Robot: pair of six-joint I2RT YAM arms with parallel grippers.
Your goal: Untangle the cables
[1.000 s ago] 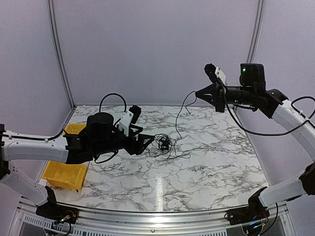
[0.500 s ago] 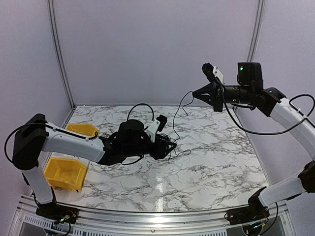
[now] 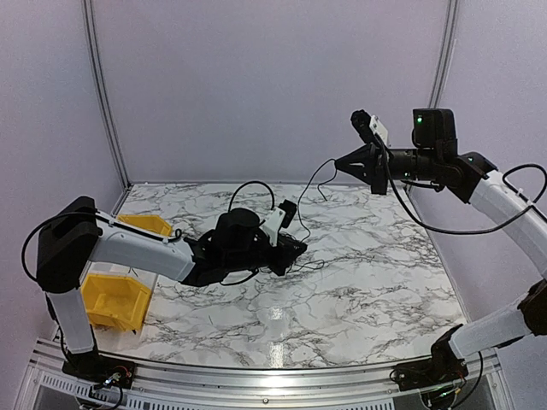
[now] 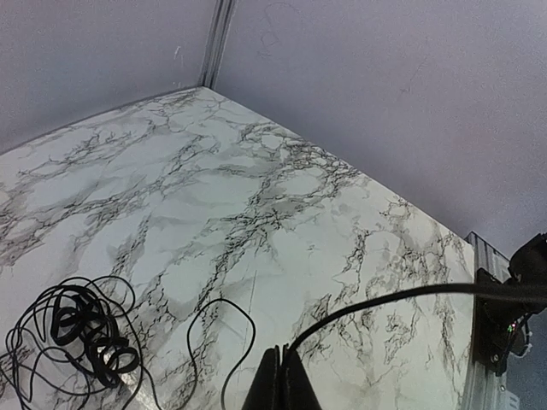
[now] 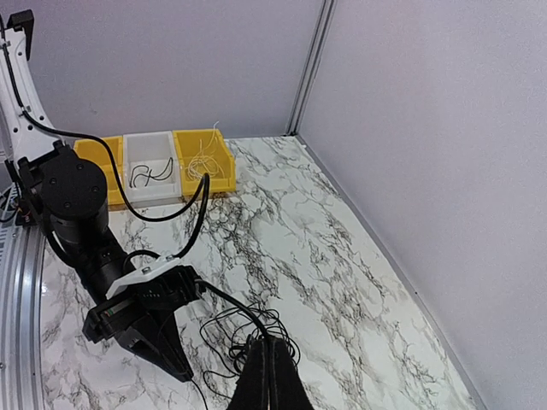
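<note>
At the middle of the marble-patterned table (image 3: 385, 290), the left pincer (image 3: 299, 248) sits low over the cables (image 4: 81, 337), a loose bunch of very thin black wire loops lying on the surface. Its fingers are pressed together, and the left wrist view shows a black strand leaving the closed tips and arcing away toward 3 o'clock. In that same view the bunch lies just beside the tips at 8 o'clock, with one slack loop curling across the marble between them. The left arm reaches in from the 8 o'clock corner of the table, stretched nearly flat.

The right pincer (image 3: 338, 161) hangs high above the table toward 1 o'clock, well apart from the bunch. It too is closed, pinching a single thin strand that drops from its tips in a slack curve down to the bunch. Seen from the right wrist, its joined fingers point down at the wire loops, with the left pincer at 9 o'clock of them.

Along the 9 o'clock edge of the table stand yellow bins (image 3: 107, 316). The right wrist view shows a white bin (image 5: 154, 196) between two of them, side by side in a row. The white bin holds a short black piece of wire, and one yellow bin beside it holds a pale wire.
</note>
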